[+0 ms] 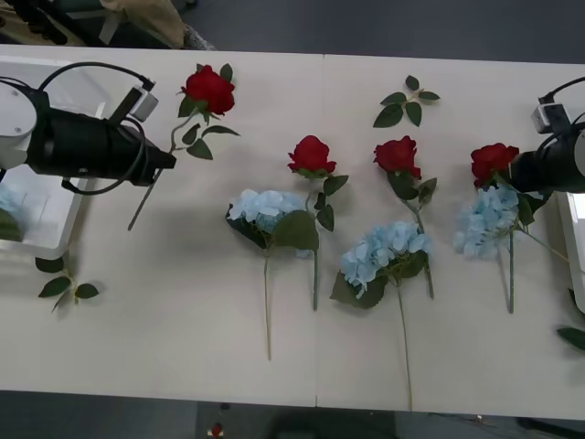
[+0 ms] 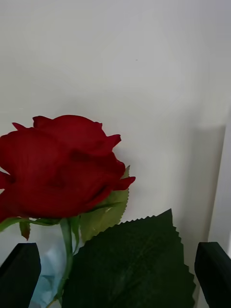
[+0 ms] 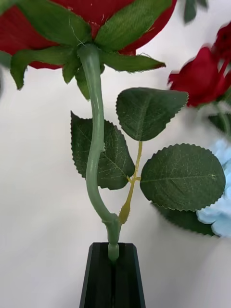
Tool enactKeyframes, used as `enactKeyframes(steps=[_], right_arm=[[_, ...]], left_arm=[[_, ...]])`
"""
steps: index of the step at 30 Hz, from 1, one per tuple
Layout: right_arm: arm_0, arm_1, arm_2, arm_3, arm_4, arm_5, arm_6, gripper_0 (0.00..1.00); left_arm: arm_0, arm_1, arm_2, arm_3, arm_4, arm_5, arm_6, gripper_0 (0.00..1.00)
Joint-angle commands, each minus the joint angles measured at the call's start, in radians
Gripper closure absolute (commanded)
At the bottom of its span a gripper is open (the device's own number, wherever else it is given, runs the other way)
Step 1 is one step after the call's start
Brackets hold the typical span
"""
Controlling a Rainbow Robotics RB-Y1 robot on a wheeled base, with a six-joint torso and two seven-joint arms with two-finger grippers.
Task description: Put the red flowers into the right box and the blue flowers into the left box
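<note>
Left gripper (image 3: 113, 269) jaws pinch rose (image 1: 209, 89) stem.

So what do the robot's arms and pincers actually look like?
Both arms are thick black cylinders; the left arm has a white rounded joint, looping black cables and a small grey box on top. The right arm carries a similar grey box and cable. The left pincer and the right pincer have flat, matte black fingers.

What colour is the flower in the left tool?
Deep red, a rose held by its green stem; best in the left wrist view.
</note>
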Motion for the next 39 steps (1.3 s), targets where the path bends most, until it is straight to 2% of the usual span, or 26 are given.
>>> enactKeyframes(steps=[1,7,12,17,25,33,35,36,39], right_arm=[[-0.027,0.013,-0.017,0.015,0.005,-0.014,0.066,0.06],[-0.052,0.038,-0.015,0.067,0.027,-0.022,0.089,0.06],[-0.072,0.056,-0.011,0.111,0.028,-0.038,0.103,0.06],[-0.091,0.067,0.016,0.147,0.028,-0.060,0.120,0.06],[-0.095,0.092,0.034,0.162,0.048,-0.089,0.129,0.06],[-0.116,0.105,0.077,0.226,0.055,-0.134,0.141,0.06],[-0.125,0.107,0.091,0.249,0.053,-0.154,0.143,0.13],[-0.128,0.112,0.098,0.268,0.053,-0.169,0.146,0.23],[-0.130,0.119,0.098,0.286,0.056,-0.189,0.150,0.42]], left_arm=[[-0.039,0.004,0.006,-0.052,0.139,-0.052,-0.040,1.00],[-0.038,-0.111,0.008,-0.161,0.264,-0.155,-0.054,1.00],[-0.038,-0.210,0.028,-0.225,0.261,-0.184,-0.071,1.00],[-0.031,-0.320,0.040,-0.319,0.160,-0.186,-0.089,1.00],[0.067,-0.449,0.023,-0.520,-0.024,-0.199,-0.100,1.00],[0.119,-0.513,-0.073,-0.552,-0.049,-0.262,-0.125,1.00],[0.125,-0.535,-0.086,-0.552,-0.053,-0.278,-0.131,1.00],[0.125,-0.553,-0.089,-0.552,-0.064,-0.288,-0.131,1.00],[0.125,-0.582,-0.089,-0.552,-0.082,-0.293,-0.131,1.00]])
